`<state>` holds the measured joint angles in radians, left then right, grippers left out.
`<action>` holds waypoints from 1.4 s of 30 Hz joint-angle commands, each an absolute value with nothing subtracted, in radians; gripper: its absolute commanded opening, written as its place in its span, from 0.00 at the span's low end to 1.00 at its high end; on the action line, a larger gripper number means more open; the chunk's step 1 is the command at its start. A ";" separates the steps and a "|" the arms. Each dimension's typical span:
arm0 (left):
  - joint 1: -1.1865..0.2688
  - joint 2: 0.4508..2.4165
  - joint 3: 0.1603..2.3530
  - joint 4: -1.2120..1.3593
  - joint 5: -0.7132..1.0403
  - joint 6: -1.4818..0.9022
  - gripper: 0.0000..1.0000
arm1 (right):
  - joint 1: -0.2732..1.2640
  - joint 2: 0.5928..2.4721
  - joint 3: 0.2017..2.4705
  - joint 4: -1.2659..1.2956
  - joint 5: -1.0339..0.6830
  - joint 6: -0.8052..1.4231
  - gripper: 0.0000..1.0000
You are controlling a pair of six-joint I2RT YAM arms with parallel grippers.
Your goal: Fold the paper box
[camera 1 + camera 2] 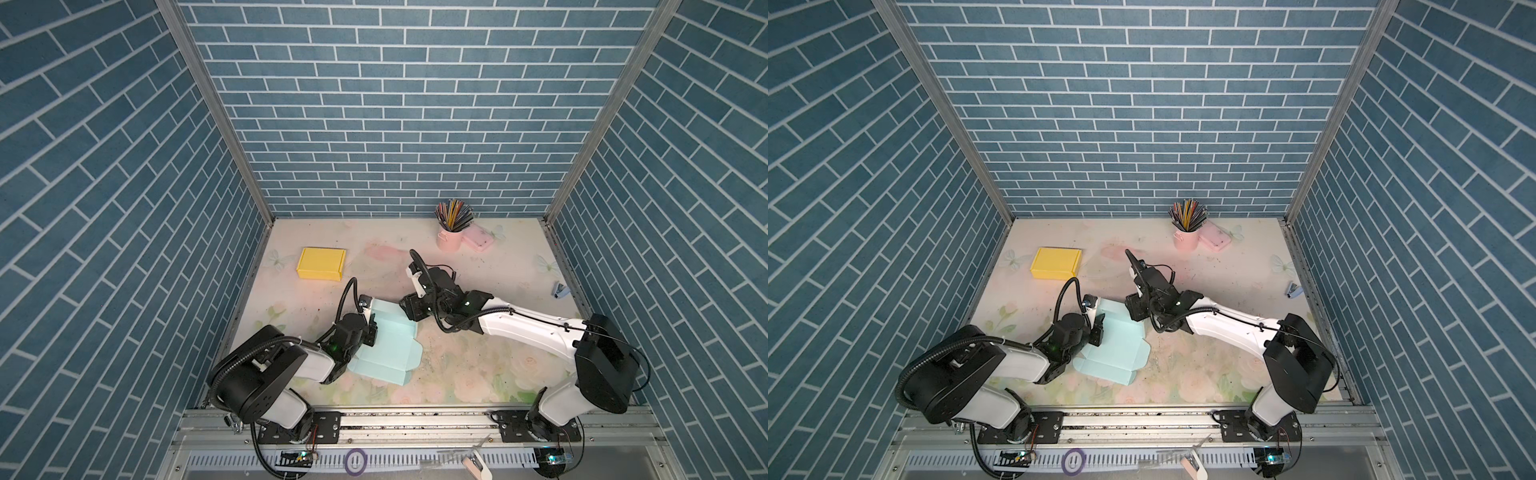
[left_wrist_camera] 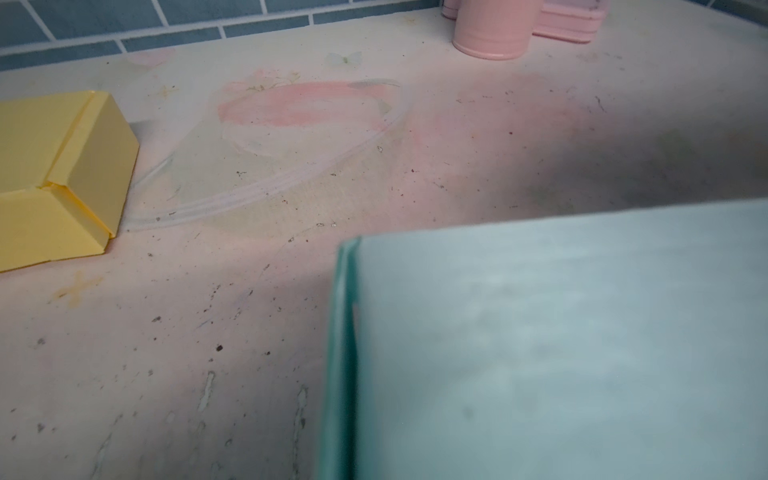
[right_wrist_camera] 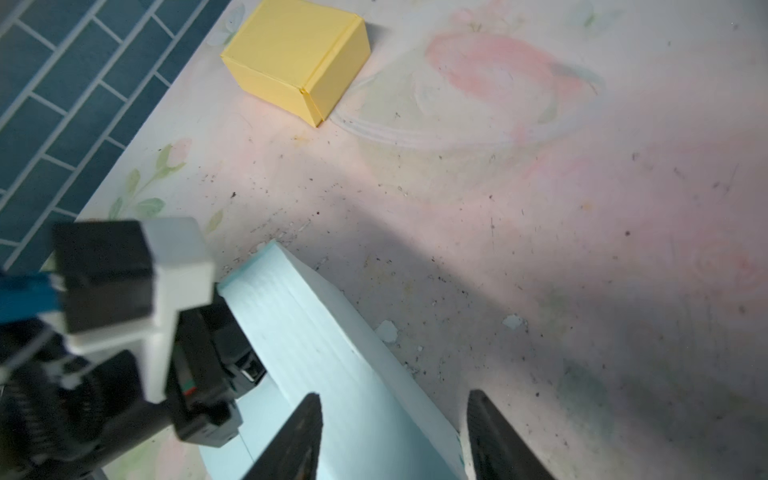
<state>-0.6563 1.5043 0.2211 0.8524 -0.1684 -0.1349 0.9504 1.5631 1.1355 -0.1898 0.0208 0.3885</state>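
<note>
Top views: blue paper box (image 1: 390, 357) part-folded on the desk (image 1: 478, 270), left fingers (image 1: 370, 334) at its raised flap (image 1: 384, 311). Left wrist view hides their grip — cannot tell. Right wrist view: right fingers (image 3: 299, 432) spread astride the flap — unpinned, it could spring flat.

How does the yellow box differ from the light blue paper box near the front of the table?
The yellow box is fully folded and closed; the light blue paper box is still mostly an open, flat sheet with one panel lifted. The yellow box stands toward the back left of the table; the light blue paper box lies nearer the front middle. Both are plain, single-colour paper boxes resting on that table.
</note>
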 commanded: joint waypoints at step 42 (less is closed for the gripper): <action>-0.897 0.476 0.486 -0.602 -0.201 -0.680 0.99 | 0.617 1.845 1.137 -0.120 -0.413 0.352 0.69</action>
<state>-0.8909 0.5087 0.4633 -0.4911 -0.1955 -0.5869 0.6079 1.8339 1.1351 -0.1749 -0.3786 0.3164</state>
